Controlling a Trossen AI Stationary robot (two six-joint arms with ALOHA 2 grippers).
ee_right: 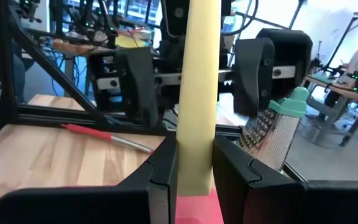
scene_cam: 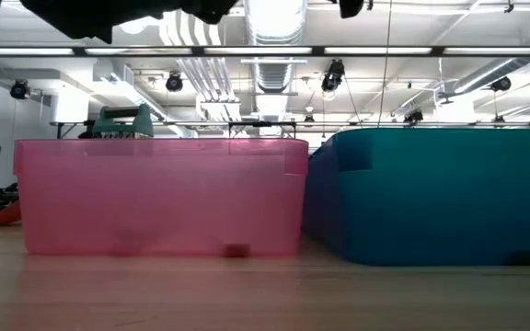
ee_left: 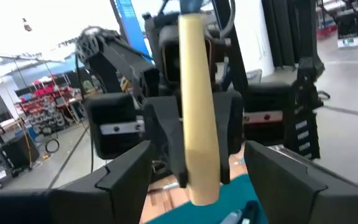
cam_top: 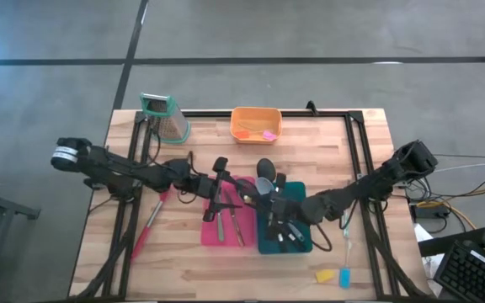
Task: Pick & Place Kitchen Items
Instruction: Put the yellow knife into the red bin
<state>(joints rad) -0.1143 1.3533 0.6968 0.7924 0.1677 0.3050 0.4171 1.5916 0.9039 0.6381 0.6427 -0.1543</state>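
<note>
My right gripper (cam_top: 257, 199) is shut on a utensil with a pale cream handle (ee_right: 197, 93), above the gap between the pink bin (cam_top: 226, 220) and the teal bin (cam_top: 286, 229). A dark spoon head (cam_top: 265, 168) shows just beyond the grippers. My left gripper (cam_top: 226, 194) faces it from the left. It is open, with its fingers (ee_left: 129, 171) standing on either side of the handle (ee_left: 197, 124) and not touching it. Utensils lie in both bins. My right gripper pinches the cream handle near its lower free end (ee_right: 194, 163) between its two fingers. The fingers come level from the table's right and lie across the handle. The handle is lifted clear of the bins and rises past the fingers out of the wrist view.
A metal grater with a teal top (cam_top: 165, 115) and an orange bin (cam_top: 255, 124) stand at the far edge. A red-handled utensil (cam_top: 148, 225) lies left of the pink bin. A yellow piece (cam_top: 325, 275) and a blue piece (cam_top: 344, 276) lie near the front right.
</note>
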